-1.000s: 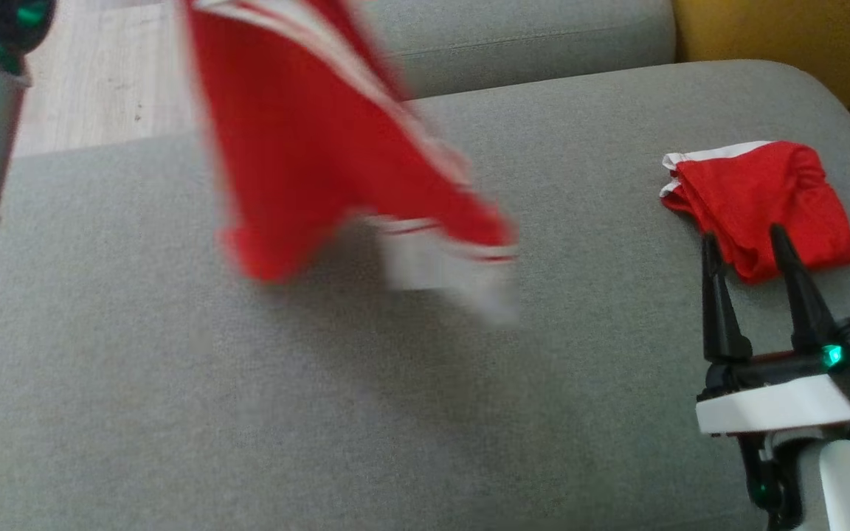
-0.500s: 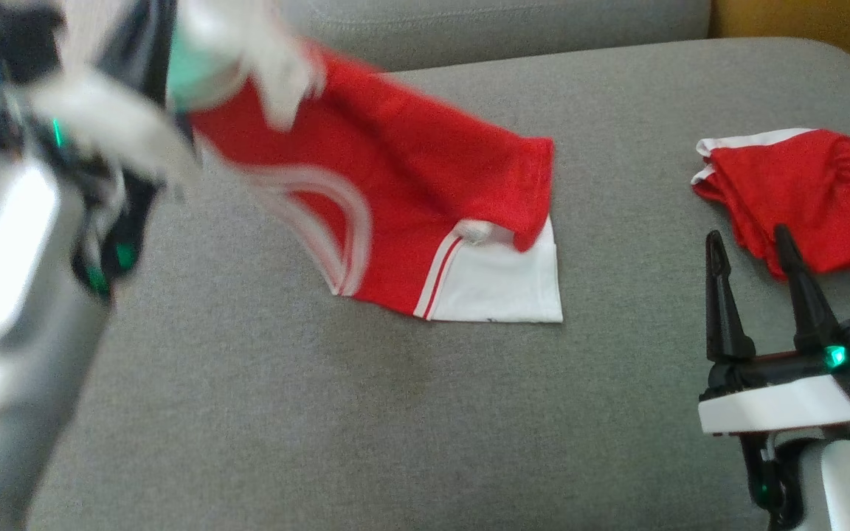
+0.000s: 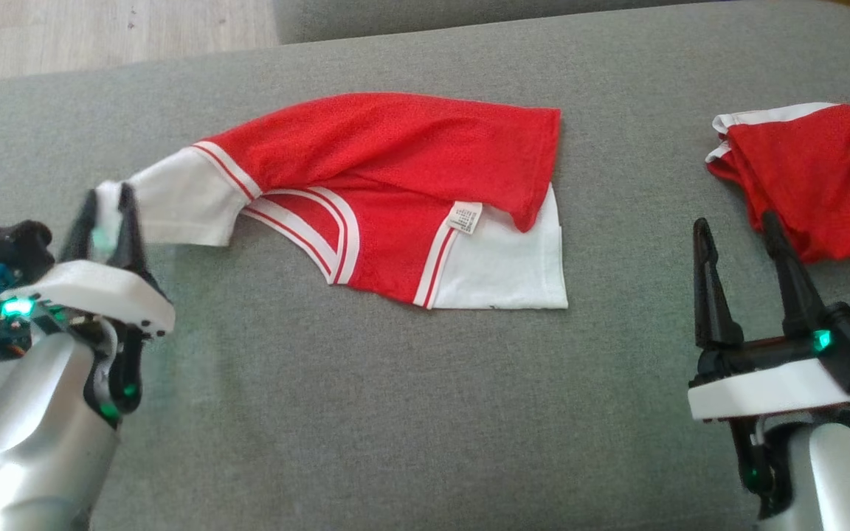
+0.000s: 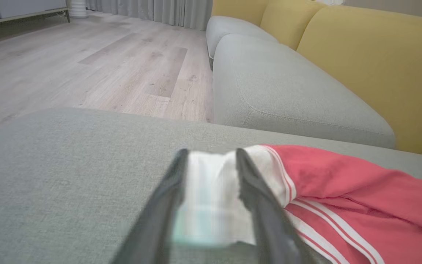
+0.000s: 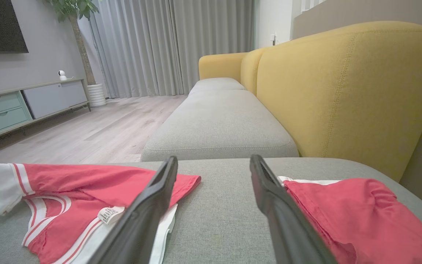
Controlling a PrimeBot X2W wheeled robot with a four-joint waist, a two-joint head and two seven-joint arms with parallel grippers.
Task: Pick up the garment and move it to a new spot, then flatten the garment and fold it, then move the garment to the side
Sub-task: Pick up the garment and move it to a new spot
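- At the left front of the grey fabric sofa cushion [image 3: 395,413], the left end effector [image 3: 108,200] has its dark fingers a little apart. The end of a white sleeve [image 3: 174,195] sits between them, but I cannot tell whether they pinch it or merely flank it.
- At the cushion's right front, the right end effector [image 3: 733,221] hovers with its fingers spread wide, holding nothing.
- The red mesh sports jersey with white striped sleeves [image 3: 410,147] lies across the cushion's middle. It is rumpled, with its top layer rolled over, a second white sleeve [image 3: 502,276] lying flat and a small white care label [image 3: 464,217] showing.
- The jersey looks light, thin and limp, so it should sag and bunch rather than keep a shape. Nothing about it seems fragile.
- The mesh probably catches a little on the woven cushion, so dragging it would likely wrinkle it and lifting seems safer.
- The best holds appear to be the sleeve ends and the striped hems, where the cloth is doubled. Two corners well apart would spread it.
- Toward the cushion's right rear lies a folded red cloth with white trim [image 3: 816,177], apart from the jersey.
- Beyond the cushion's rear left edge is pale wooden floor [image 3: 100,29].
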